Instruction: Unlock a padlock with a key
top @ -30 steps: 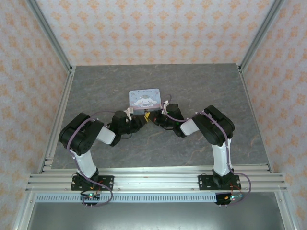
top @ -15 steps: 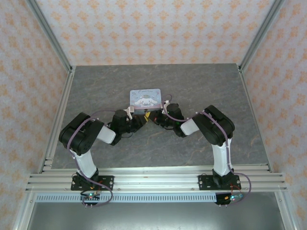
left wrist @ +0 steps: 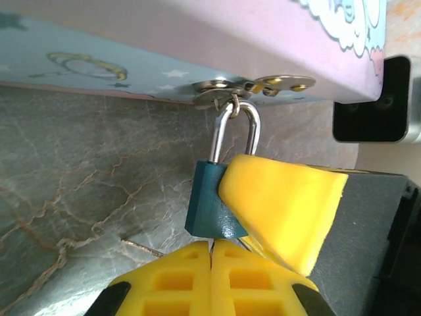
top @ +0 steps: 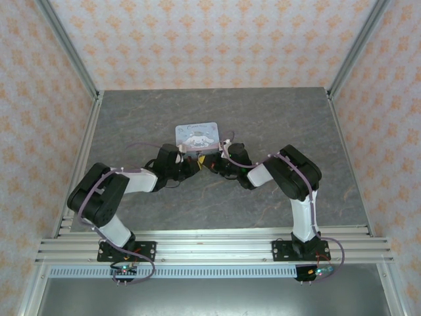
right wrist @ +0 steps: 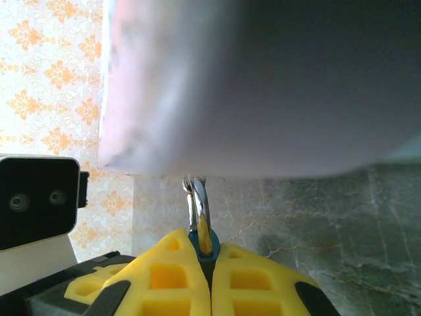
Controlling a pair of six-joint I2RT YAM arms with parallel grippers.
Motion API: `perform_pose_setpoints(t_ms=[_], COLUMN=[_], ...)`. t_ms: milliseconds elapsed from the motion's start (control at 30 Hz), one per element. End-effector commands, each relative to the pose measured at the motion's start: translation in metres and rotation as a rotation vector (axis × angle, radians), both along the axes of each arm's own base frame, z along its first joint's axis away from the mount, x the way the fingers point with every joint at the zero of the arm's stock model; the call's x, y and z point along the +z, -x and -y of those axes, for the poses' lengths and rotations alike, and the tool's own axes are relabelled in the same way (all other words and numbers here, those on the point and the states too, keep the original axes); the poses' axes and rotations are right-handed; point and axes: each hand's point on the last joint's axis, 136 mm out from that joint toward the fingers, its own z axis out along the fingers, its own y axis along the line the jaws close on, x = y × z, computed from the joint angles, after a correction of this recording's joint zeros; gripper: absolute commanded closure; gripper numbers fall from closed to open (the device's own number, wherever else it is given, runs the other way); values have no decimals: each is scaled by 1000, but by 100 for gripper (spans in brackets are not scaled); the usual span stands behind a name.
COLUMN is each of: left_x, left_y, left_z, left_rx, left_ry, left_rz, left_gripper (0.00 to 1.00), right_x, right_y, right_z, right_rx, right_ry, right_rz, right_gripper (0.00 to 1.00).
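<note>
The padlock (left wrist: 209, 205) has a small blue body and a silver shackle (left wrist: 235, 131) hooked through the hasp (left wrist: 250, 87) of the pale-blue cartoon tin (top: 196, 136). My right gripper (right wrist: 210, 263) is shut on the blue body, and the shackle (right wrist: 199, 209) rises from between its fingers; one of its yellow fingers (left wrist: 283, 210) covers the body's right side. My left gripper (left wrist: 214, 253) is shut right under the padlock's bottom. Only a thin dark sliver of the key shows between its tips. Both grippers (top: 204, 160) meet at the tin's near edge.
The tin (left wrist: 164, 46) lies just beyond both grippers. Grey marble tabletop (top: 263, 118) spreads all around, bounded by aluminium rails and patterned walls. Each wrist's black camera box (left wrist: 378, 99) sits close to the other gripper.
My left jaws have closed beneath the padlock. The left arm's elbow has swung out to the left and down. The tin has shifted slightly to the left.
</note>
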Motion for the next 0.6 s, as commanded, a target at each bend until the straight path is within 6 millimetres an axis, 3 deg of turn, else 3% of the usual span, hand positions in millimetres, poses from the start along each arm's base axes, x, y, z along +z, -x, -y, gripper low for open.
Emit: perform_pose_setpoints(t_ms=[0,67,233,467,567], left_x=[12,18,47,107,118], left_y=[-2,0,1,-11,-19], left_z=[-10,-10,-18,-36,-48], left_rx=[-7,-1,49,98,121], left_ry=[-89,-77,-56,-137,-232], left_rz=[37,52,101,161,156], left_gripper=[74,57,36,23,21], right_x=[-7,-10,-17,-33,-39], right_y=[5,5,8,16,20], right_z=[4,5,10,25,32], right_rx=[1,-7,-11,-22,-34], right_ry=[27,36,56,130,156], right_rz=[-14,-20,-31,-49,-59], right_gripper=[100,100,100,100,100])
